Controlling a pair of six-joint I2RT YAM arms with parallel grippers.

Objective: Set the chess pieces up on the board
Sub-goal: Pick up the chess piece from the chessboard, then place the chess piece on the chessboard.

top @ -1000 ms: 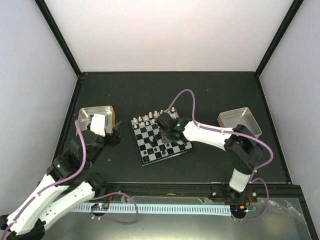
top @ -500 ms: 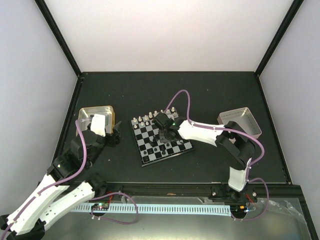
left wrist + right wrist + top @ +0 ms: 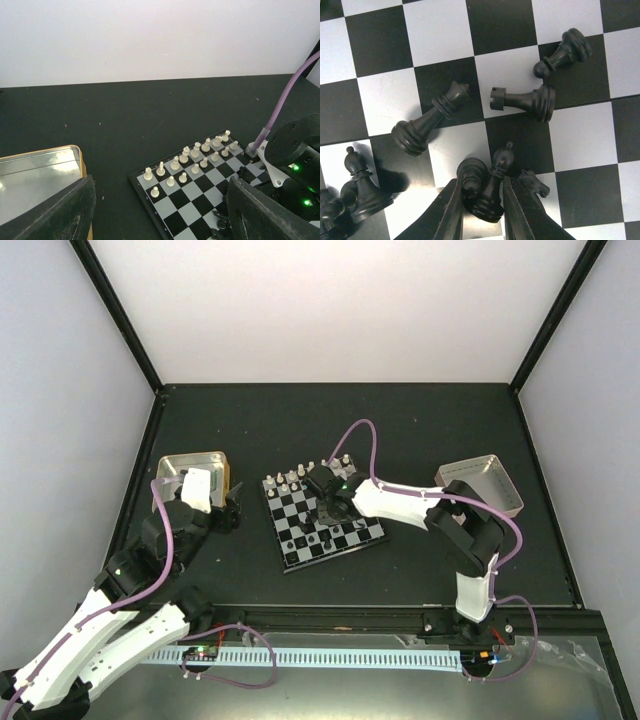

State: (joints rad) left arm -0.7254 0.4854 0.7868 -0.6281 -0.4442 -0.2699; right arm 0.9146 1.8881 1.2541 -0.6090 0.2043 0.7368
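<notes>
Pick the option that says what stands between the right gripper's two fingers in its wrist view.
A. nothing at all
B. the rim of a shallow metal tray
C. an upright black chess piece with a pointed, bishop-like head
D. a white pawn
C: the fingers of the right gripper closely flank an upright black bishop-like chess piece on the black-and-pale checked board; whether they clamp it cannot be told.

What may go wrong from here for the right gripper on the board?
The right gripper flanks a bishop with a second piece and a knight pressed close; closing or lifting may catch or topple them. A queen and a rook lie nearby and may roll if bumped.
</notes>
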